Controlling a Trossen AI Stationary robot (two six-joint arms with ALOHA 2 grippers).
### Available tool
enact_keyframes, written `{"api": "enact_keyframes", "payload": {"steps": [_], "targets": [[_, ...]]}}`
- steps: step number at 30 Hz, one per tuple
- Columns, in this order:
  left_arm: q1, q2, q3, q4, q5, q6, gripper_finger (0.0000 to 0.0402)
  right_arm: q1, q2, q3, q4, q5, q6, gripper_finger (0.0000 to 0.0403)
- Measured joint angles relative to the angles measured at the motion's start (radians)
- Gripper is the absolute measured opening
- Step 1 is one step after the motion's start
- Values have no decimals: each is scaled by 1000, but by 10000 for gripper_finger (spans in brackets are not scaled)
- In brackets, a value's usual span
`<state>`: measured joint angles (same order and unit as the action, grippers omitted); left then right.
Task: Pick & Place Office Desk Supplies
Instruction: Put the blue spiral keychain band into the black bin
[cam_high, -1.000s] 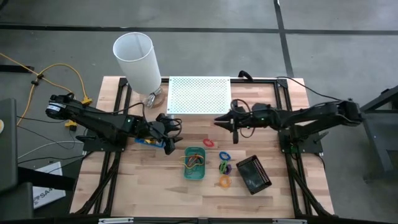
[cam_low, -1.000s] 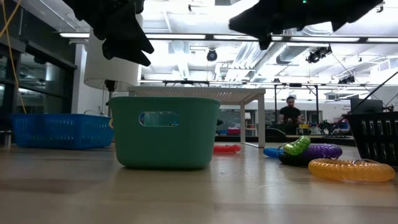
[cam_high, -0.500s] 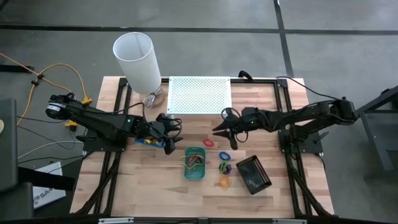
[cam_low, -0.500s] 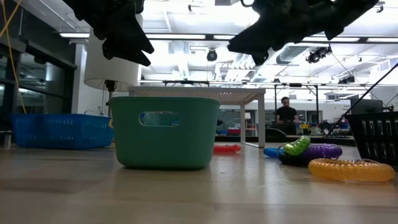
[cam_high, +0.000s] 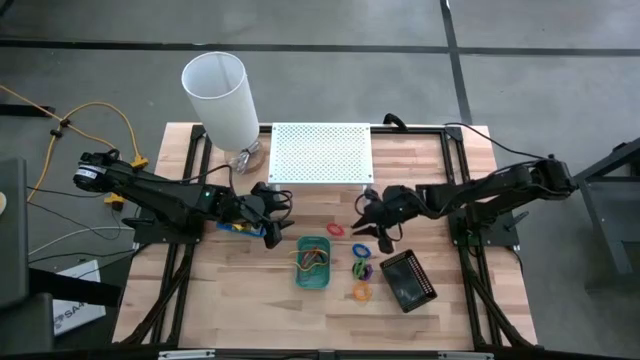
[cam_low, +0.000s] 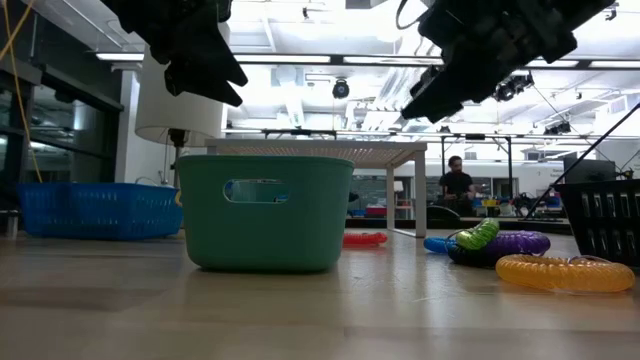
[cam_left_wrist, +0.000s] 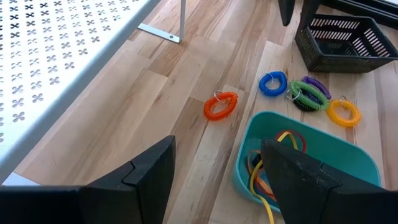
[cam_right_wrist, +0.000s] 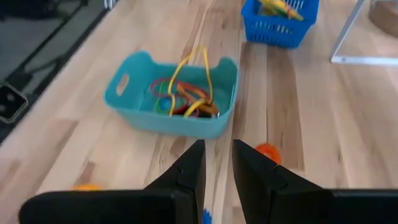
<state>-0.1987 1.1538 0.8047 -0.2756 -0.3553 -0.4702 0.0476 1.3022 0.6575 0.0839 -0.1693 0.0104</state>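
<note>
The right claw (cam_high: 366, 226), fingers nearly together and gripping nothing, is hovering over the bench (cam_high: 250, 300) just beside the red coil ring (cam_high: 335, 229), so it should be spreading wider before descending squarely over that ring, while the half-open left claw (cam_high: 272, 230) is waiting by the blue tray (cam_high: 234, 228).

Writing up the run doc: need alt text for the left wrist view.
The open left gripper hovers above a wooden table, facing a teal tray of coloured bands. Beyond lie an orange ring, blue, purple and yellow rings, a black basket and a white perforated shelf.
</note>
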Motion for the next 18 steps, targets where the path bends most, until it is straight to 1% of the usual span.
{"api": "enact_keyframes", "payload": {"steps": [7, 12, 16, 18], "targets": [[0, 0, 0, 0, 0, 0, 230, 28, 0, 0, -57, 22, 8, 66], [0, 0, 0, 0, 0, 0, 230, 43, 0, 0, -81, 67, 14, 66], [0, 0, 0, 0, 0, 0, 230, 55, 0, 0, -84, 101, -11, 66], [0, 0, 0, 0, 0, 0, 230, 64, 0, 10, -113, 117, -14, 66]]}}
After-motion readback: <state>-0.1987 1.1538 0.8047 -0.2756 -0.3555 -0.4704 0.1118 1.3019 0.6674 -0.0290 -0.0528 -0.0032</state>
